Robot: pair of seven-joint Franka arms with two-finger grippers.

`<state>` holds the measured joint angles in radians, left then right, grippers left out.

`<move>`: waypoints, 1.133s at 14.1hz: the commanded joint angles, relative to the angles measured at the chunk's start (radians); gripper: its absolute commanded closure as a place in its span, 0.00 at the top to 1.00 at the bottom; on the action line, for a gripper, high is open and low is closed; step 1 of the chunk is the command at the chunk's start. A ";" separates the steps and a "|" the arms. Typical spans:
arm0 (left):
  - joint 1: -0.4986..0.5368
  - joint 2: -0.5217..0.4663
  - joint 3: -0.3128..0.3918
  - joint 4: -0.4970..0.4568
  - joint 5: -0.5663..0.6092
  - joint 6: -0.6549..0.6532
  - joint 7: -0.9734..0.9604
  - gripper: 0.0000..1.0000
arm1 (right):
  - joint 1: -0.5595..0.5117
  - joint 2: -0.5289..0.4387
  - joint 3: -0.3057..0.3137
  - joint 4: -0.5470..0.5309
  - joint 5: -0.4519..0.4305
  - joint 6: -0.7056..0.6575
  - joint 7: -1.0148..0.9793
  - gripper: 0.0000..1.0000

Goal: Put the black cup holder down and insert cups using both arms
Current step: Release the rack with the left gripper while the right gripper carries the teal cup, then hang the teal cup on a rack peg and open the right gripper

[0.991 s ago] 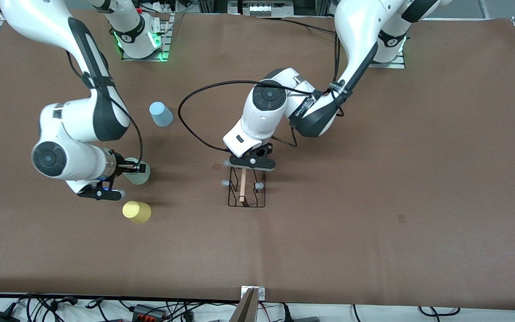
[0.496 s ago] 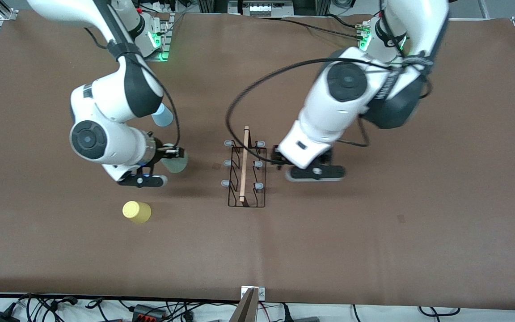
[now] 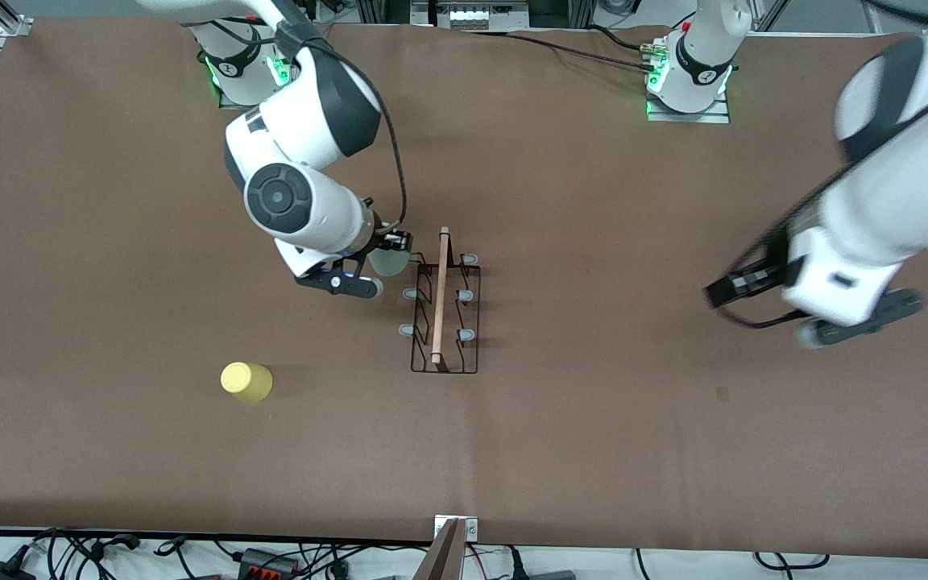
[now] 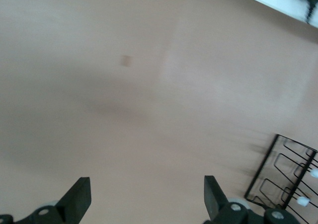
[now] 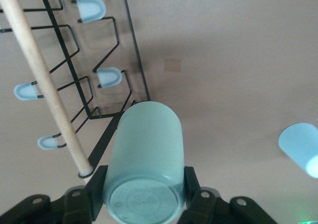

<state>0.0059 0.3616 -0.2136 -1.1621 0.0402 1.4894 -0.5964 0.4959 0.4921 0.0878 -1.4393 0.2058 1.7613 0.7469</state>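
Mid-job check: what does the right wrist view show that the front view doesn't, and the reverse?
Only the right wrist view: the light blue cup on the table. Only the front view: the yellow cup, and the left gripper over bare table toward the left arm's end. Both: the black cup holder, its pegs bare, and the right gripper shut on the pale green cup.
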 commanded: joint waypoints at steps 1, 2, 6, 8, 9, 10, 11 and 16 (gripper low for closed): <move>0.088 -0.087 -0.007 -0.030 0.007 -0.051 0.137 1.00 | 0.013 0.017 -0.005 0.022 0.014 0.018 0.052 0.31; 0.103 -0.087 -0.003 -0.034 0.007 -0.058 0.206 1.00 | 0.019 0.022 -0.005 0.022 0.015 0.029 0.058 0.31; 0.132 -0.081 -0.004 -0.036 0.006 -0.071 0.288 1.00 | 0.044 0.057 -0.005 0.022 0.014 0.050 0.077 0.31; 0.173 -0.081 -0.004 -0.041 -0.009 -0.028 0.288 1.00 | 0.056 0.066 -0.005 0.022 0.012 0.067 0.094 0.31; 0.196 -0.084 -0.016 -0.042 -0.009 -0.026 0.288 1.00 | 0.056 0.071 -0.005 0.022 0.014 0.075 0.094 0.31; 0.195 -0.092 -0.024 -0.051 -0.009 -0.047 0.290 1.00 | 0.056 0.075 -0.005 0.020 0.014 0.075 0.094 0.31; 0.197 -0.104 -0.026 -0.062 -0.009 -0.067 0.291 1.00 | 0.056 0.080 -0.005 0.020 0.009 0.075 0.094 0.31; 0.189 -0.210 -0.018 -0.218 -0.006 0.041 0.305 1.00 | 0.055 0.103 -0.005 0.020 0.012 0.075 0.117 1.00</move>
<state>0.1862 0.2362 -0.2332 -1.2739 0.0383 1.4664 -0.3219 0.5478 0.5819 0.0850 -1.4388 0.2064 1.8378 0.8299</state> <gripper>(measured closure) 0.000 0.286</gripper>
